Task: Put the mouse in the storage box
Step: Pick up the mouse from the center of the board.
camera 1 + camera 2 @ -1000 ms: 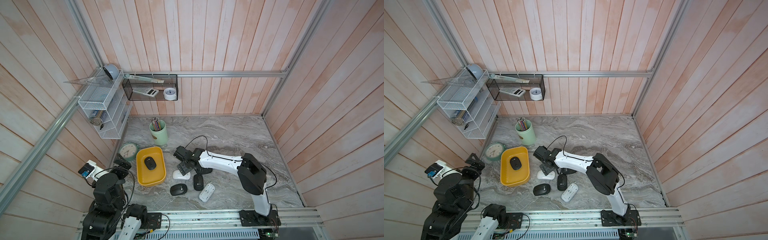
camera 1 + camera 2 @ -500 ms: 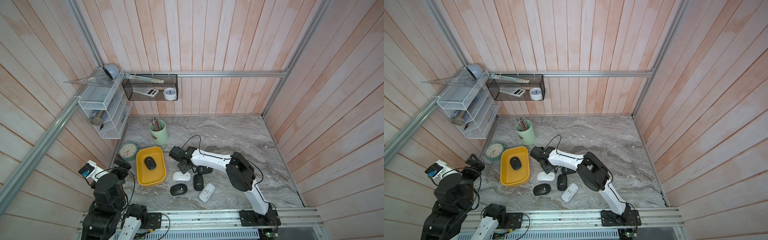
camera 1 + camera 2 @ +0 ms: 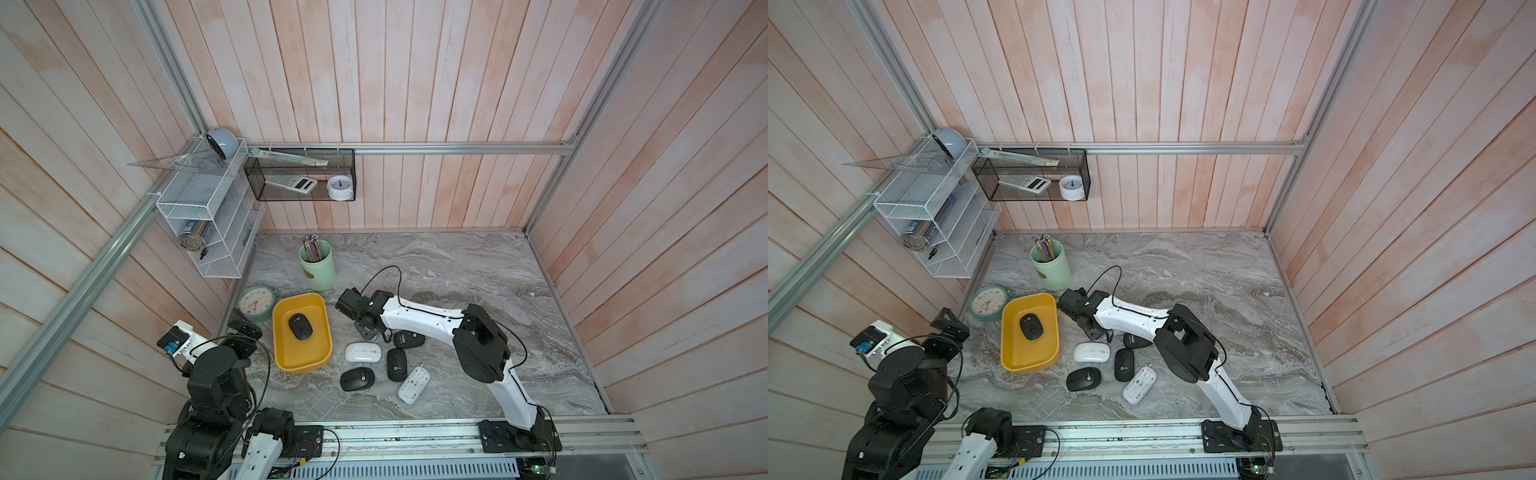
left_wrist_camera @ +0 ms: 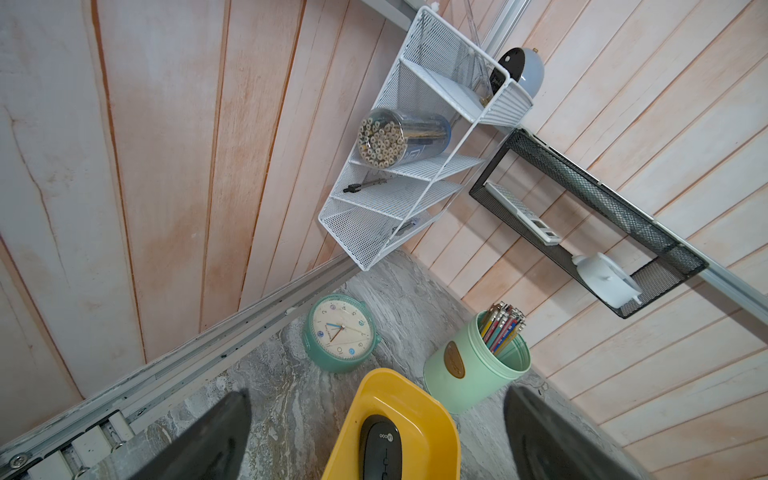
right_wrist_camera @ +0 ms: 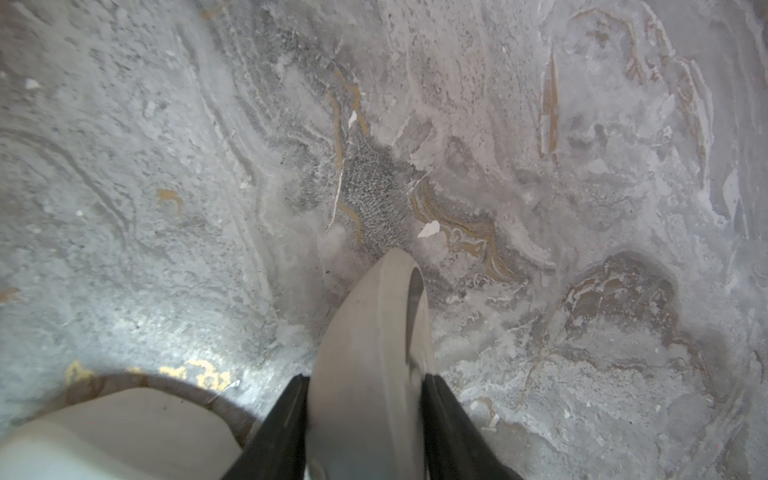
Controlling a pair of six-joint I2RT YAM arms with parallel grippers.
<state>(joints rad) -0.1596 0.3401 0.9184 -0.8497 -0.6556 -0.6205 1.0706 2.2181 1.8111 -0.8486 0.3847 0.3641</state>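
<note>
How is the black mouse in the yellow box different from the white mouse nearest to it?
The black oval computer mouse lies inside the shallow mustard-yellow plastic storage box; the white oval computer mouse lies on the grey marbled tabletop beside it. One is dark, the other pale. The black mouse runs along the box's length, the white mouse across it. Both lie flat, top up.

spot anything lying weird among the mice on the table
The rail-side white mouse looks flipped belly up: its flat underside with small dark marks shows, unlike the smooth-topped white mouse near the storage box.
</note>
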